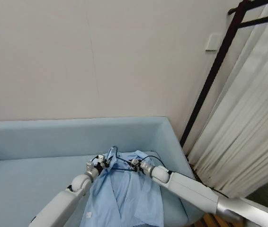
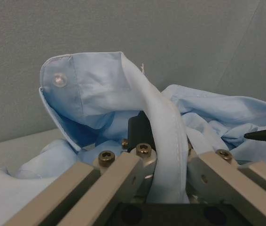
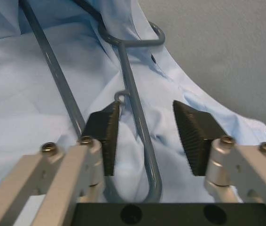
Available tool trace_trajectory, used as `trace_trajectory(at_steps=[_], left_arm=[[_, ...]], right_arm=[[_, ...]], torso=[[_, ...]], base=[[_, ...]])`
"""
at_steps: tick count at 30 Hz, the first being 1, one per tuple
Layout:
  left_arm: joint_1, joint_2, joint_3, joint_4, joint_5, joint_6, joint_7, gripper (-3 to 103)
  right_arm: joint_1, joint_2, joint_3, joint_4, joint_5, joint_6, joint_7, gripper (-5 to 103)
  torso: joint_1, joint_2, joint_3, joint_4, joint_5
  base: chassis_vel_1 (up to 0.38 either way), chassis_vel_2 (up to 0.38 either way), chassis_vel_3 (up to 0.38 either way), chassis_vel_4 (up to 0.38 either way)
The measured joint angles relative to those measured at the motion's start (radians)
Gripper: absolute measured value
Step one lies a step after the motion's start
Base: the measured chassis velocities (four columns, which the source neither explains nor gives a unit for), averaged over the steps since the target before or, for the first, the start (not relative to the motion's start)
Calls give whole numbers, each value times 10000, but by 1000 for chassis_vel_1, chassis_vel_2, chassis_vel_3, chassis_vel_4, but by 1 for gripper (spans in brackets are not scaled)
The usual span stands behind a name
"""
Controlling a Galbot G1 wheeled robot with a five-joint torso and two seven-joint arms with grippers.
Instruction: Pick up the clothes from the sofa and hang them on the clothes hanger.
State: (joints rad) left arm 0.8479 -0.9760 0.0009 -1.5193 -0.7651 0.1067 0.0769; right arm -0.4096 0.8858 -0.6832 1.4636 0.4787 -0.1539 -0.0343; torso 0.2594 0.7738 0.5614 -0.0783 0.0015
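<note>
pale blue cotton on pale blue upholstery: the shirt lies spread on the sofa seat at 6 o'clock in our head view, collar toward the backrest. our left gripper sits at the collar's 9 o'clock, jaws pinched on the collar band, which rises in a loop above the fingers. our right gripper sits at the collar's 3 o'clock – jaws apart, ribbed pads on either side of the grey wire hanger lying on the cloth, the wire nearer one pad. at 2 o'clock a black clothes rack stands beside the sofa's end, against a white curtain.
</note>
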Motion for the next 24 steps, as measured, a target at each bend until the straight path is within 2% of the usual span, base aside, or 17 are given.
trace_trajectory(at_steps=[1, 4, 6, 10, 11, 12, 15, 16, 18, 20, 24], left_arm=[[0, 0, 0, 0, 0, 0, 0, 0], [18, -3, -17, -45, -2, -8, -48, 0], [25, 4, -32, -59, -3, -12, -56, 0], [79, 57, -130, -139, -9, -13, -63, 0], [79, 57, -130, -139, -9, -13, -63, 0], [99, 76, -156, -163, -11, -13, -63, 0], [141, 139, -227, -246, -35, -13, -61, 0], [141, 139, -227, -246, -35, -13, -61, 0], [145, 154, -270, -251, -53, -13, -50, 0], [144, 153, -303, -228, -60, -13, -30, 0], [142, 134, -323, -154, -70, -13, 29, 0]], right_arm=[[0, 0, 0, 0, 0, 0, 0, 38], [-350, -357, 414, 453, 611, -42, 295, 54], [-439, -474, 601, 582, 803, -90, 384, 54], [-804, -848, 1531, 817, 1866, -531, 850, 77], [-804, -848, 1531, 817, 1866, -531, 850, 77], [-931, -866, 1789, 817, 2204, -691, 1079, 77], [-1559, -852, 2690, 1019, 3673, -1272, 2567, 92], [-1559, -852, 2690, 1019, 3673, -1272, 2567, 92], [-2097, -880, 3346, 1381, 4734, -1826, 3437, 99], [-2716, -1012, 3901, 1765, 5564, -2317, 3927, 100], [-3457, -1065, 4311, 1987, 6279, -2579, 4277, 100]], torso=[[0, 0, 0, 0, 0], [0, -1, 1, 3, 1], [0, 0, 0, 4, 0], [-1, 2, 0, 3, -2], [-1, 2, 0, 3, -2], [-1, 2, 0, 3, -2], [-1, 1, 0, 5, 0], [-1, 1, 0, 5, 0], [-1, 1, 0, 6, 1], [-1, 2, 0, 2, -2], [-2, 2, -1, 3, -1]], base=[[0, 0, 0, 0], [0, 0, 0, 0], [0, 0, 0, 0], [0, 0, 0, 0], [0, 0, 0, 0], [0, 0, 0, 0], [0, 0, 0, 0], [0, 0, 0, 0], [0, 0, 0, 0], [0, 0, 0, 0], [0, 0, 0, 0]])
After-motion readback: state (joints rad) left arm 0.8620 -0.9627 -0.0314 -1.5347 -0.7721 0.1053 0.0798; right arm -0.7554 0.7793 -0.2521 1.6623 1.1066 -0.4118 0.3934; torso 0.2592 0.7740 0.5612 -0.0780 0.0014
